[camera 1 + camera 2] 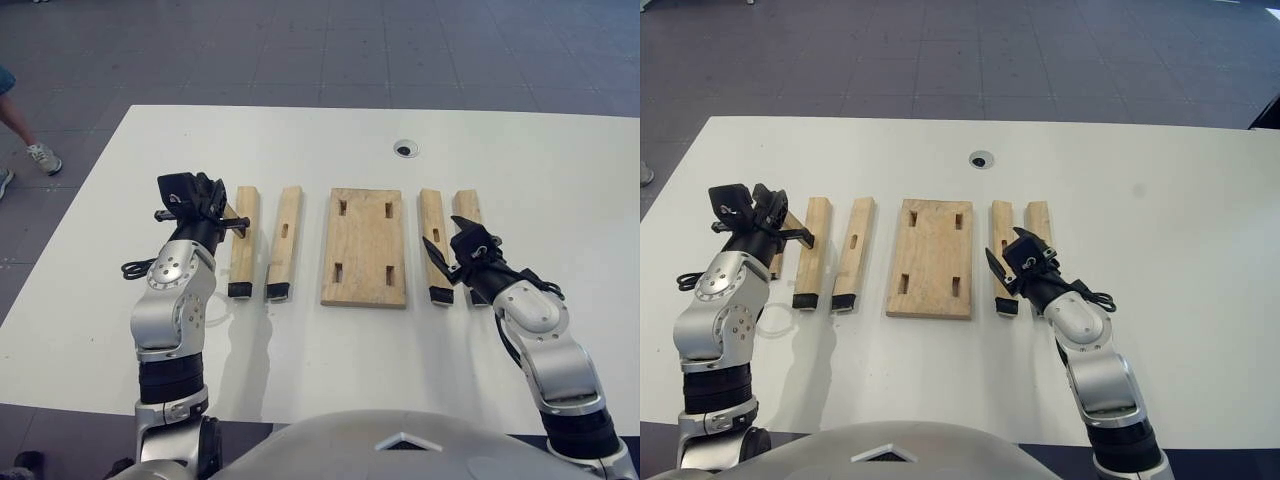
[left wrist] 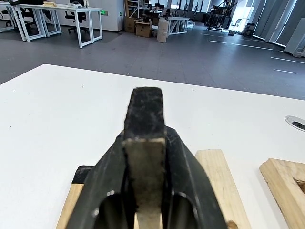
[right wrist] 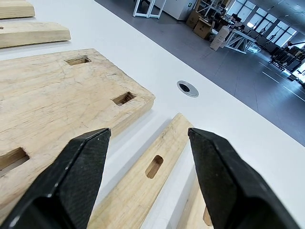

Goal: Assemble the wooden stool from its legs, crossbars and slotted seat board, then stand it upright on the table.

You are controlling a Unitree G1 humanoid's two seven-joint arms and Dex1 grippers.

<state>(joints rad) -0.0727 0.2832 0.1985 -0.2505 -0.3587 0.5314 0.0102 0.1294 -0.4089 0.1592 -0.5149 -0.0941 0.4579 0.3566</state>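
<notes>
The slotted seat board point(image 1: 365, 245) lies flat mid-table. To its left lie two wooden legs point(image 1: 243, 240) point(image 1: 283, 243), black caps toward me. Two more legs point(image 1: 432, 245) point(image 1: 467, 218) lie to its right. My left gripper point(image 1: 205, 210) is raised at the left end of the row, shut on a black-capped wooden piece point(image 2: 145, 109) that points away from the wrist. Another wooden piece point(image 2: 71, 210) lies under it. My right gripper point(image 1: 445, 262) hangs open just above the near ends of the right legs, and a slotted leg point(image 3: 152, 167) shows between its fingers point(image 3: 76, 167).
A round cable hole point(image 1: 404, 149) sits in the white table point(image 1: 520, 180) behind the board. A black cable point(image 1: 135, 268) loops out from my left arm. Bare table spreads at the far side and to the right.
</notes>
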